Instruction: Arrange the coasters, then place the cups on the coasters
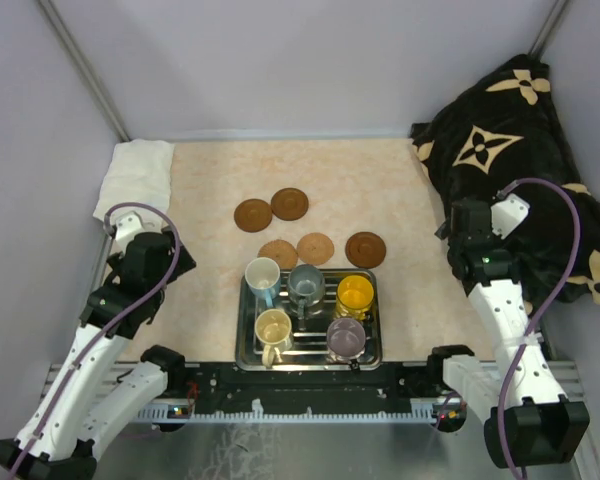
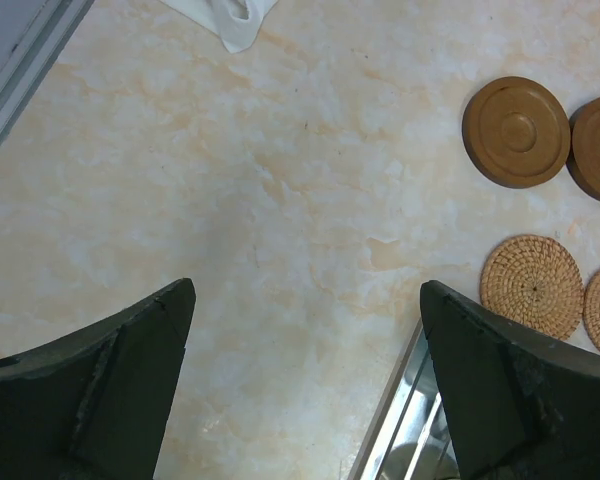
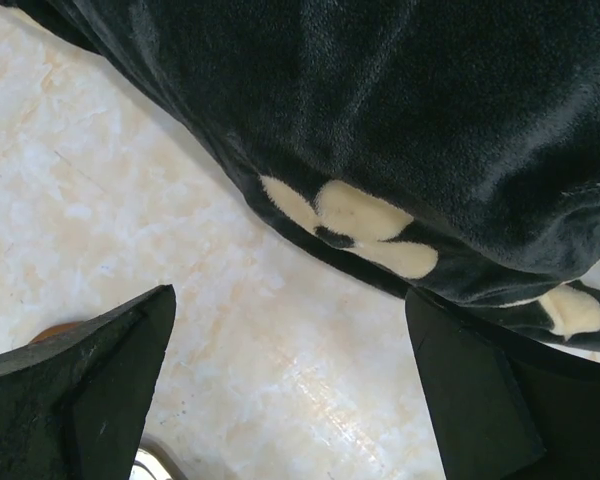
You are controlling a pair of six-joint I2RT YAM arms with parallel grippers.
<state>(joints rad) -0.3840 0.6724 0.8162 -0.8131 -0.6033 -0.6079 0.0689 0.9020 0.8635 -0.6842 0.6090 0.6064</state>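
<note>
a pale beige marbled tabletop [image 1: 380, 190] fills the work area. a black plush blanket with cream flower shapes [image 1: 500, 130] is heaped over its far right corner. the right gripper [image 3: 290, 300] hovers above the bare top at the blanket's edge, its two dark fingers spread wide with nothing between them. the left gripper [image 2: 305, 300] hangs over the left side of the table, its fingers equally wide apart and empty.

a folded white towel [image 1: 138, 175] lies at the far left corner. a rectangular steel tray [image 1: 244, 340] sits at the near middle and holds all five cups. in the far row stand the white and light blue mug [image 1: 262, 275], the grey-blue mug [image 1: 306, 285] and the bright orange-yellow mug [image 1: 355, 293]. in the near row stand the cream-yellow mug [image 1: 273, 328] and the purple-grey mug [image 1: 345, 336].

the five coasters lie on the table beyond the tray. two dark brown wooden discs [image 1: 252, 215] [image 1: 290, 203] sit side by side, edges meeting. two tan woven discs [image 1: 278, 254] [image 1: 315, 248] and a third dark brown disc [image 1: 365, 249] lie just beside the tray's far rim.
</note>
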